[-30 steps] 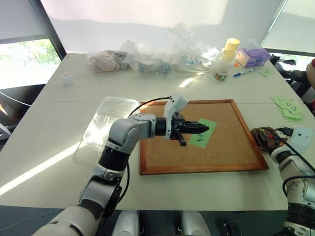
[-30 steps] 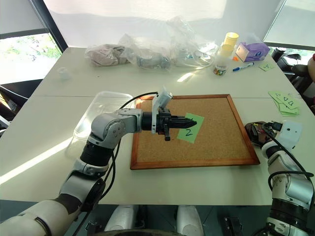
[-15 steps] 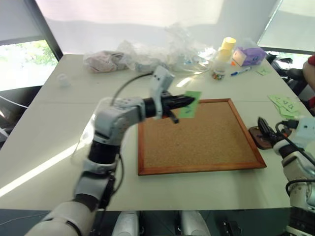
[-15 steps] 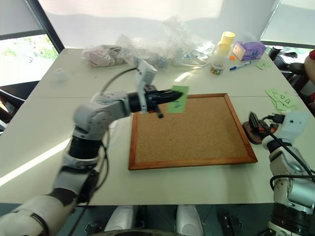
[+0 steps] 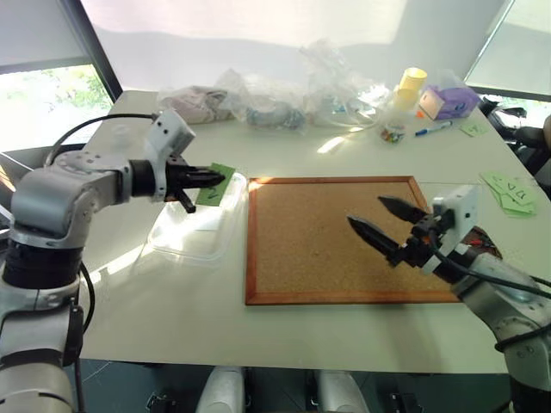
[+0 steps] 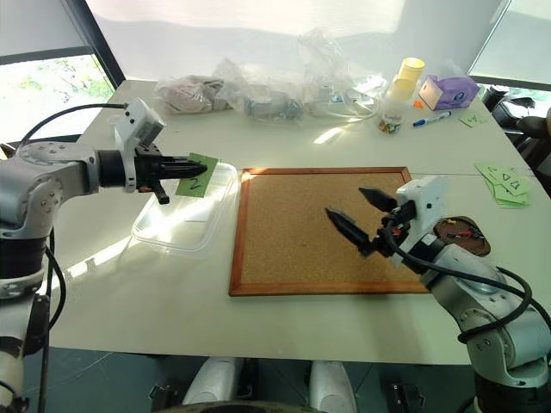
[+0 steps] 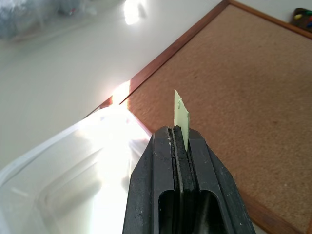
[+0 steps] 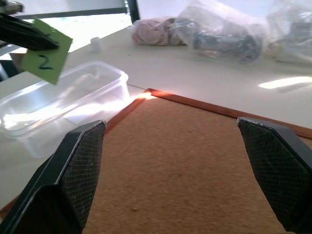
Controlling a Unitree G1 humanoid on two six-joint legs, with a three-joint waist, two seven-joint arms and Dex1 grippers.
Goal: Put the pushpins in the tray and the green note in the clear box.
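White table (image 5: 284, 340), 1 sunlit streak at near left. Far side: pale roller blinds (image 5: 241, 34), dark window frame (image 5: 90, 47), greenery outside at left.

A bare corkboard (image 5: 336, 237) fills mid-table; behind it lie plastic bags (image 5: 284, 107), perhaps holding cloth.

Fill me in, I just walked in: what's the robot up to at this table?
It is sorting things off the corkboard. The left pincer is shut on the green note, holding it above the clear box, not yet released. The right pincer is open over the corkboard, holding nothing. The tray sits to the right of the board with pushpins in it.
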